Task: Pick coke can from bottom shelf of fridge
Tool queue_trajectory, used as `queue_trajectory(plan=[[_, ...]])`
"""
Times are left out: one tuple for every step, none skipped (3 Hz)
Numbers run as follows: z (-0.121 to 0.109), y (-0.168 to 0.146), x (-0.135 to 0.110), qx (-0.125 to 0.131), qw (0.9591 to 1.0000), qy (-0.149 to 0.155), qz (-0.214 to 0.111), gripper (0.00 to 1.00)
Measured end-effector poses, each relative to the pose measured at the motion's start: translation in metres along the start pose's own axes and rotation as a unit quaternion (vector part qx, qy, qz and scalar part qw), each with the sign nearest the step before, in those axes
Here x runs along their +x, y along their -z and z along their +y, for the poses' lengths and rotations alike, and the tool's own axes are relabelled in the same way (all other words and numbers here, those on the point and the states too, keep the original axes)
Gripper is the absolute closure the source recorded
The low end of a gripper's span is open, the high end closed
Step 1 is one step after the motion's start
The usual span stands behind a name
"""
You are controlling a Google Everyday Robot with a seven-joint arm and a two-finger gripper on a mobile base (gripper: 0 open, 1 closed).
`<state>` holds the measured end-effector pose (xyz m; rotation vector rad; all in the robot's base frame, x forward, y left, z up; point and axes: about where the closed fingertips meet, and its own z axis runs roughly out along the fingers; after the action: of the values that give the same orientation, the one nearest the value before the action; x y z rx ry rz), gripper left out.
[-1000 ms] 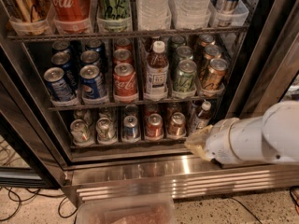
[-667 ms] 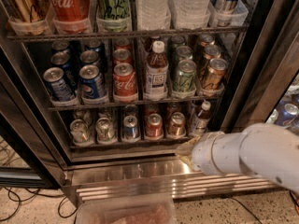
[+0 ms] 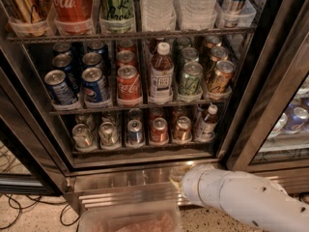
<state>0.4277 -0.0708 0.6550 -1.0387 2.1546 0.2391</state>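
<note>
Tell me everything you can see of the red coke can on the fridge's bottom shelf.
The coke can is small and red, metal by its look, with a silver top. It stands upright at the front of the bottom shelf, between a blue-and-silver can on the picture's left and a copper-orange can on the right. Nothing grips it: the gripper is lower, by the steel sill under the shelf.

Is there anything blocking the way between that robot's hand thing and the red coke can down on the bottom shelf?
Nothing stands in front of the coke can: it is in the front row of the bottom shelf. The tool sits lower, before the steel sill, so only the shelf's front rail lies between them.
</note>
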Motion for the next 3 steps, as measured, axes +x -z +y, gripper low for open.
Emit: queue_trajectory(plan=[[-0.015,0.000,-0.010,0.033,0.9992,0.001,-0.021,1.00],[-0.012,-0.002,-0.010,0.038,0.9988,0.004,-0.030,1.00],[-0.010,-0.014,-0.012,0.052,0.9969,0.011,-0.059,1.00]])
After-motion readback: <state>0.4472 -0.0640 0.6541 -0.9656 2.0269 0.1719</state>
